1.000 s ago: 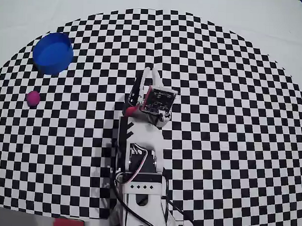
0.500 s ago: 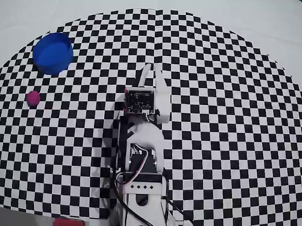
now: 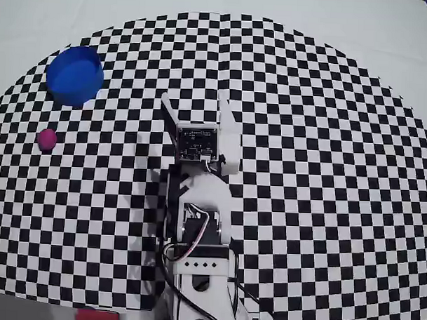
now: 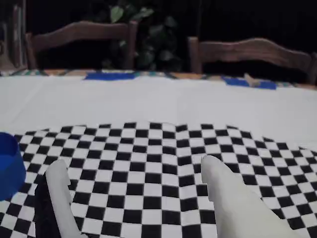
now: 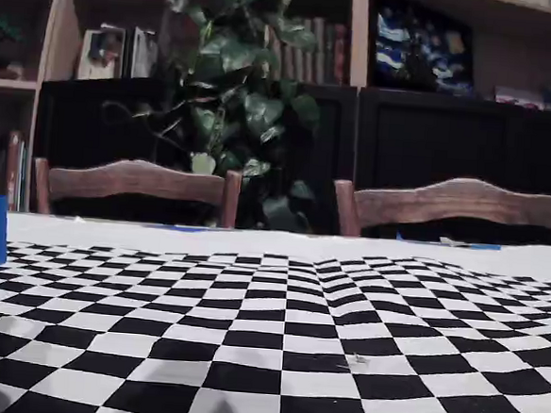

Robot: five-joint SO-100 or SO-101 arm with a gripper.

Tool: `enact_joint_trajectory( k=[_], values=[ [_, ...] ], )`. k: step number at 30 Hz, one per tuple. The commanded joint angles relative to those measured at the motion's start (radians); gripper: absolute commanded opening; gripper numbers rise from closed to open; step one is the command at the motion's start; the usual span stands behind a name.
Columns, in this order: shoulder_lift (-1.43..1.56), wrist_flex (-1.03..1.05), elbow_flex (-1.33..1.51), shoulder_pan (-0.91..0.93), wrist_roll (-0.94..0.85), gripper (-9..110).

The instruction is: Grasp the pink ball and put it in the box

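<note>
Pink ball [image 3: 46, 138] lies untouched; end effector [image 3: 194, 102] has spread wide open, empty.

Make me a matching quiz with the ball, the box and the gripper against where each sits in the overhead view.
Things:
1. ball
2. box
3. gripper

Places:
A. upper left, on the mat's edge
B. near the centre, open, over empty squares
C. far left, below the blue container

Pairs: 1-C, 2-A, 3-B
</note>
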Motion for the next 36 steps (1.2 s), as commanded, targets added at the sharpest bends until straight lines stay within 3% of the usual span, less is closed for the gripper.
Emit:
enact_joint_trajectory(
  k=[1, 14, 36],
  values=[
    [-0.028, -0.008, 0.008, -0.008, -0.006, 31],
    [-0.035, 0.003, 0.008, -0.092, -0.006, 32],
    [-0.04, 0.005, 0.008, -0.436, -0.006, 31]
  ],
)
